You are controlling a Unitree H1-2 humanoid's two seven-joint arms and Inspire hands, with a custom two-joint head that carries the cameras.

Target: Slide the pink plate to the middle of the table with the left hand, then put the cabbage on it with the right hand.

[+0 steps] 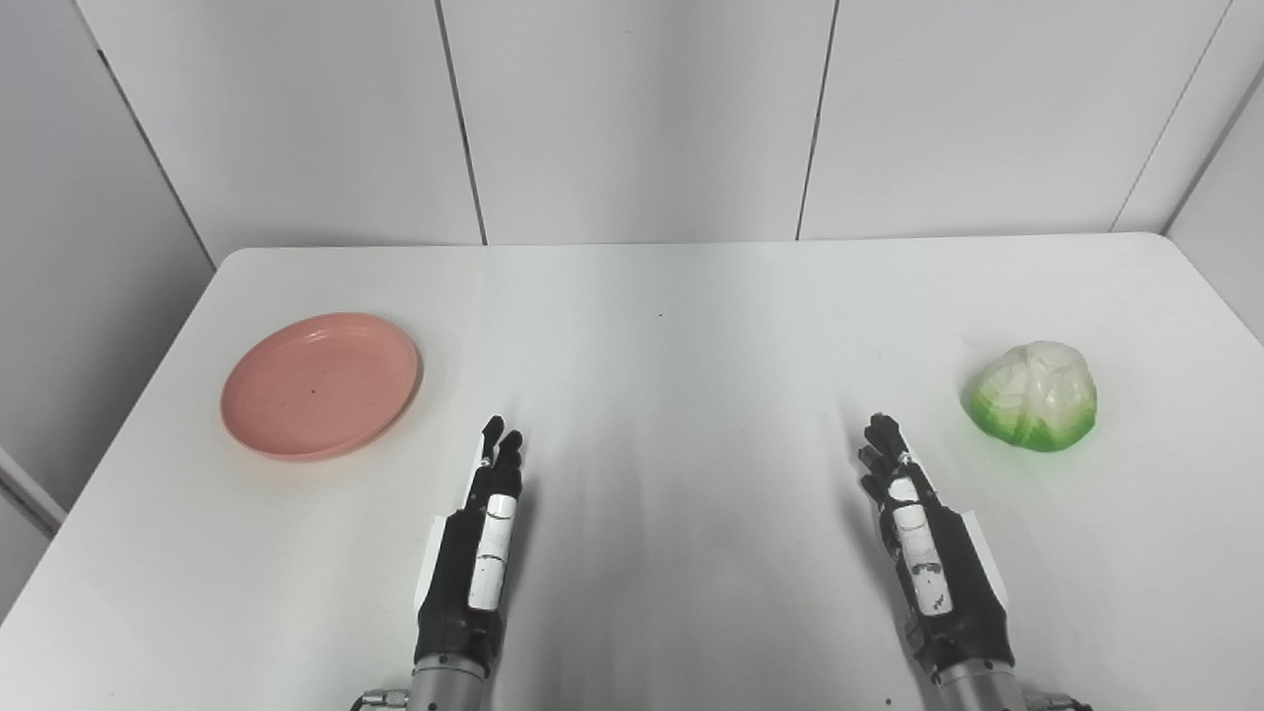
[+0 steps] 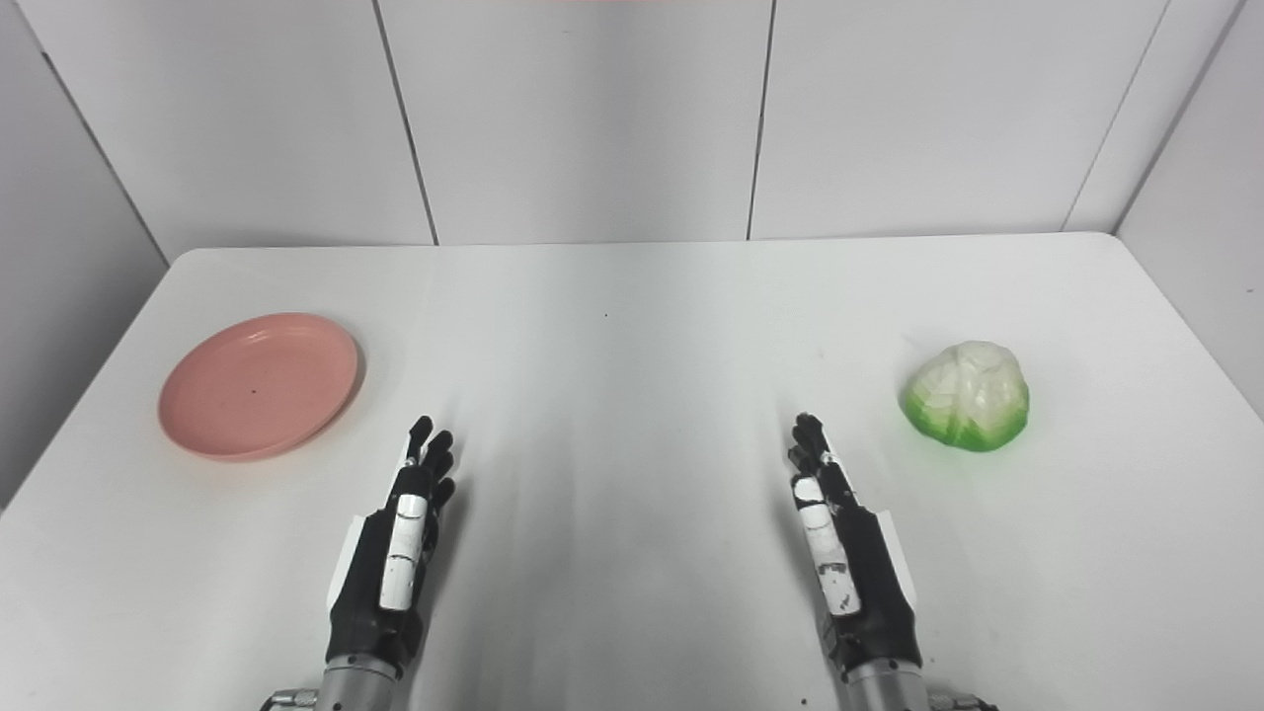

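Pink plate (image 1: 321, 385) lying flat at the left of the worktop (image 1: 671, 336), empty, well apart from the middle. Cabbage (image 1: 1033, 396) sitting far right, pale top and green base, untouched. Nothing done yet, by the look of it: slide to the middle not begun, cabbage lift and placement both left. Left hand (image 1: 479, 553) low near the front edge, right of the plate and clear of it, fingers (image 1: 499, 459) straight and close together, holding nothing. Right hand (image 1: 923, 553) likewise, left of the cabbage and apart from it, fingers extended, empty. Seen edge-on, so the spread between fingers perhaps narrower or wider than it appears. Little between the two views: right eye shows more bare worktop right of the cabbage; left eye, more of the left wall.
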